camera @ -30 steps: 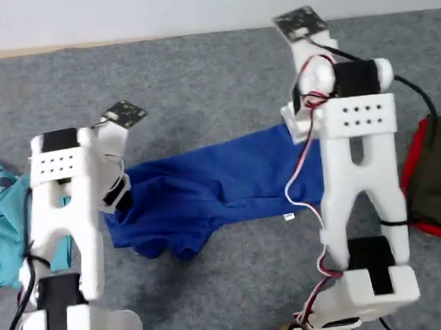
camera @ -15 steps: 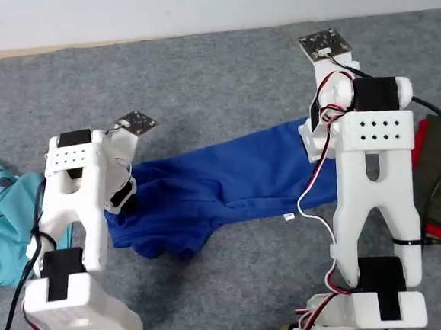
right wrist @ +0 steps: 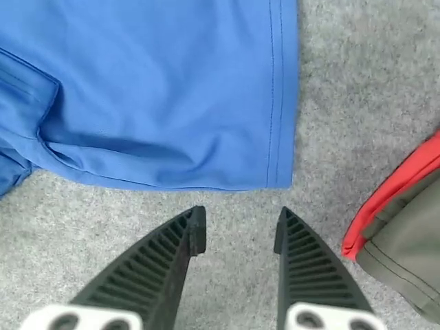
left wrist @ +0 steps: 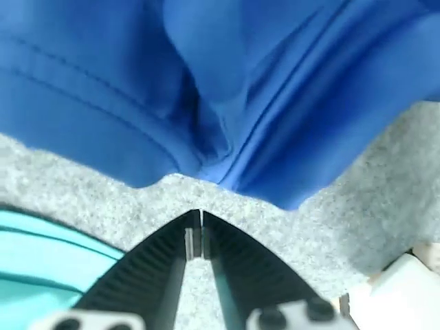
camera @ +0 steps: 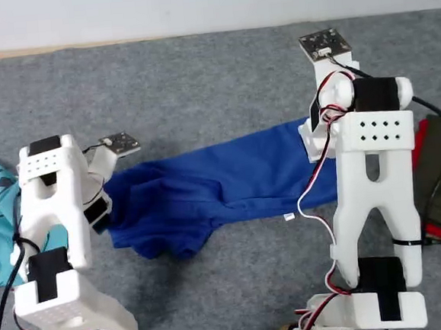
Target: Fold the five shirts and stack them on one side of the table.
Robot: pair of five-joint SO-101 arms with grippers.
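The blue shirt (camera: 222,184) lies rumpled across the middle of the table (camera: 198,75), the left gripper (left wrist: 201,221) pinched shut and empty just off its bunched end, the right gripper (right wrist: 239,230) partly open just short of its hem, each seemingly placed to take an end for folding.

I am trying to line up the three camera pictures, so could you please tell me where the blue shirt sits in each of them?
High view: the blue shirt lies stretched across the middle of the picture.
Left wrist view: the blue shirt, bunched, lies just beyond the shut left gripper.
Right wrist view: its flat hemmed end lies just beyond the open right gripper.
Shared landmark: the grey table cover under it.
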